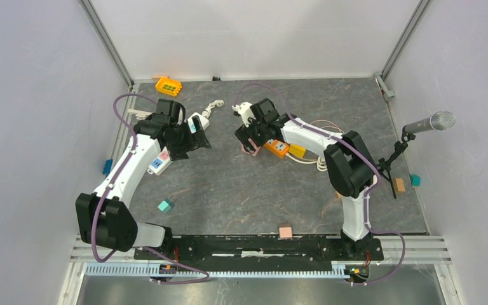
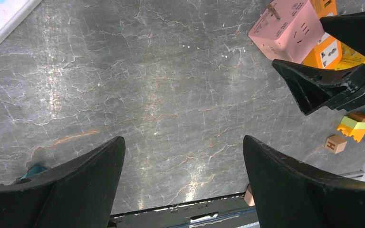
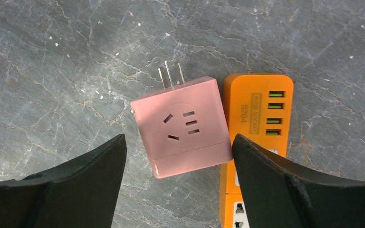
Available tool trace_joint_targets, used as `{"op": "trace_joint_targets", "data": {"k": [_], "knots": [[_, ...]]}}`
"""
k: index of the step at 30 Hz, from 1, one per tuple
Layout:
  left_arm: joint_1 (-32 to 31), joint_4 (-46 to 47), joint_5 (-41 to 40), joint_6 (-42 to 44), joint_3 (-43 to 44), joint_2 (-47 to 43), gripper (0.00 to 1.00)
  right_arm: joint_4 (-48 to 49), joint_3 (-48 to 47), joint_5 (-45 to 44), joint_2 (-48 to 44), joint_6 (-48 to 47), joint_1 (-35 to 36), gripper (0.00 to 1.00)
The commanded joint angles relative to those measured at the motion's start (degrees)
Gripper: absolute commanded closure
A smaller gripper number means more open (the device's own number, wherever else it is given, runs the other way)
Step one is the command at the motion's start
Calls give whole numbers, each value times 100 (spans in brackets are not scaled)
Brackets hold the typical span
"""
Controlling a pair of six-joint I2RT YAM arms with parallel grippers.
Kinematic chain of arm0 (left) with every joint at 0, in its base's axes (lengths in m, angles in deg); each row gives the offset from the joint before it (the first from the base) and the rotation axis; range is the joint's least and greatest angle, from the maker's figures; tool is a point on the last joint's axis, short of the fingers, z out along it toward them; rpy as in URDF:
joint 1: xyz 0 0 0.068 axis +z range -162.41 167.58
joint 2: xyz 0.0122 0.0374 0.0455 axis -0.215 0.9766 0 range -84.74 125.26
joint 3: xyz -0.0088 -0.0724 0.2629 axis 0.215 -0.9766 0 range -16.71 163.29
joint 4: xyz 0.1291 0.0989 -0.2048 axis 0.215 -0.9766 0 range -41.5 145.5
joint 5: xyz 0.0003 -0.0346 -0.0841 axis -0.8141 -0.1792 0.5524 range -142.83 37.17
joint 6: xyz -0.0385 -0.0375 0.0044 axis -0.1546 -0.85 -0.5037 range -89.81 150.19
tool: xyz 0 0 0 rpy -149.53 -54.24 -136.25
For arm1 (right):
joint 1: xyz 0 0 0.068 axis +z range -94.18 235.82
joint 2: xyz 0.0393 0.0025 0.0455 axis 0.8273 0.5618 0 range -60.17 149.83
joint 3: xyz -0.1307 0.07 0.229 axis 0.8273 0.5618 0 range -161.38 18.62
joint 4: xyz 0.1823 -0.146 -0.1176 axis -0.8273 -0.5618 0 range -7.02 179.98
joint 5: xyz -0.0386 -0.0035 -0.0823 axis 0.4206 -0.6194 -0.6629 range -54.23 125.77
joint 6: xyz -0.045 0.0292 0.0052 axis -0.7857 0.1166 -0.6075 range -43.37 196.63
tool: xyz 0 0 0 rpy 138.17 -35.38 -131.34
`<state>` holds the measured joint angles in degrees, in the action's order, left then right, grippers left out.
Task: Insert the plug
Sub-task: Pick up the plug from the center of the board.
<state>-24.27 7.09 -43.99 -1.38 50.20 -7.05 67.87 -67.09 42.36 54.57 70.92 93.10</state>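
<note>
From the top camera I am seeing the pink plug [image 1: 252,150] lying on the table under the right gripper [image 1: 248,141]. The orange power strip [image 1: 277,149] is lying just right of the plug. The left gripper [image 1: 198,138] is hovering well left of the plug, beside one white power strip [image 1: 157,162]. I am counting two teal cubes [image 1: 165,205] here.

The left wrist camera is showing me its own jaws spread wide over bare stone, with the plug up to the right. Only this view is showing the letter H on one wooden block [image 2: 335,143].

The right wrist camera alone is giving me the plug's three prongs [image 3: 171,76], its one socket facing up, and four green ports [image 3: 275,113] on the strip. These jaws are standing apart on either side of the plug, gripping nothing.
</note>
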Motion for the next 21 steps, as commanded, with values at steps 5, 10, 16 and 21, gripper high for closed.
{"op": "trace_joint_targets", "data": {"k": [5,10,16,21], "knots": [[43,-56,-161,262,184,0,0,19,-52,543,203,-240,265,31],[60,-55,-155,247,177,7,0,53,-118,93,433,-53,378,27],[70,-55,-128,257,293,-19,0,179,-304,31,465,158,394,40],[96,-55,-190,358,513,-184,0,156,-425,157,60,167,387,78]]}}
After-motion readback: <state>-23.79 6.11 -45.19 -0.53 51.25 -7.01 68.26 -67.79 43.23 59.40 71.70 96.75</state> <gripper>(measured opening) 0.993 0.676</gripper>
